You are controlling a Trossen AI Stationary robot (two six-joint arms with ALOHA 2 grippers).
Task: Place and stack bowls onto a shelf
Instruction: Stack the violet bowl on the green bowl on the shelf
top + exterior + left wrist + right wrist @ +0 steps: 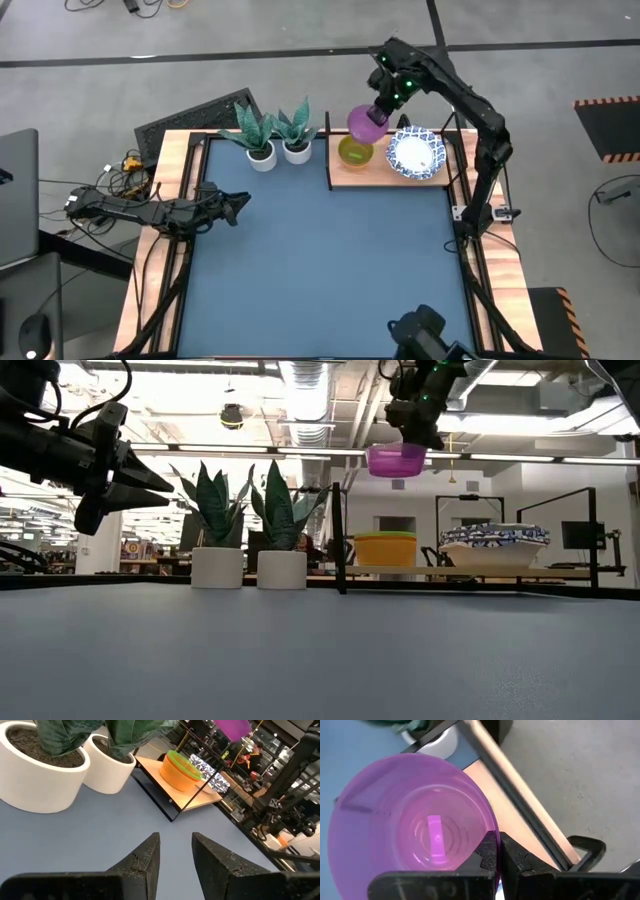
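My right gripper is shut on the rim of the purple bowl and holds it in the air above the shelf; the same bowl shows in the low view and fills the right wrist view. On the shelf stands a stack of small bowls, yellow with a green rim on top. Beside it lies a stack of white bowls with blue patterned rims, also in the low view. My left gripper waits at the table's left, fingers slightly apart and empty.
Two small white plant pots with green plants stand at the back of the table, just left of the shelf's black frame. The blue-grey tabletop stretches in front.
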